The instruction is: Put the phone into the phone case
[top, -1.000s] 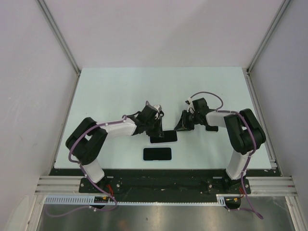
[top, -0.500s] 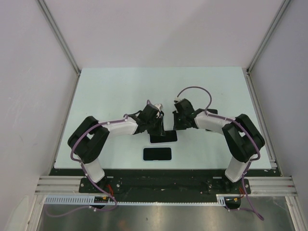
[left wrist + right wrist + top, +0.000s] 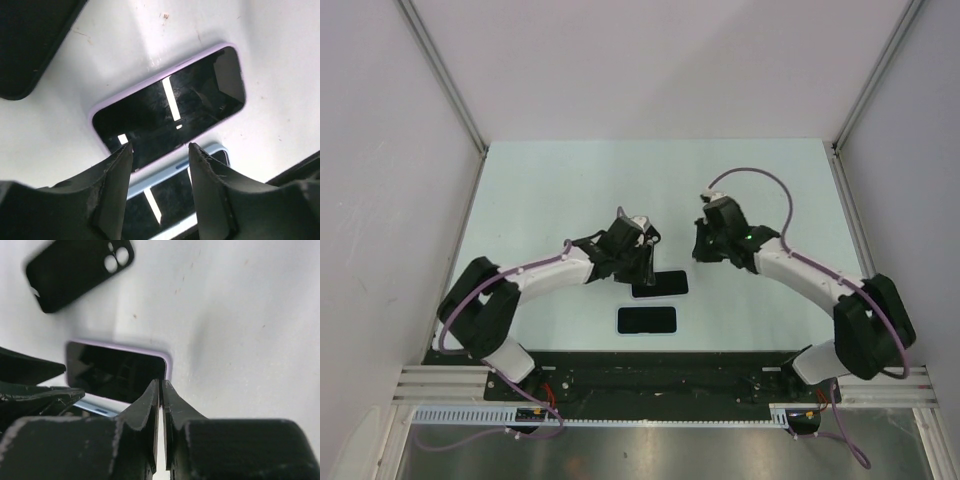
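You find the phone (image 3: 170, 107) apparently seated in its lilac case (image 3: 155, 78) on the worktop (image 3: 280, 75) near the black case (image 3: 80, 272), left hand (image 3: 160, 150) released above the phone, right hand (image 3: 160, 382) clenched empty by the phone's corner; only checking the fit seems left.

Top view: high above and behind the arm bases, facing down on the whole counter (image 3: 570, 180), near edge at the bottom.
Left wrist: very close, looking down past the left fingers (image 3: 112, 200) onto the phone (image 3: 170, 110).
Right wrist: equally close, looking past the right fingers (image 3: 145, 410) from the phone's other end.
Shared: all three see the phone and the black case (image 3: 25, 45), towards the counter's near edge.
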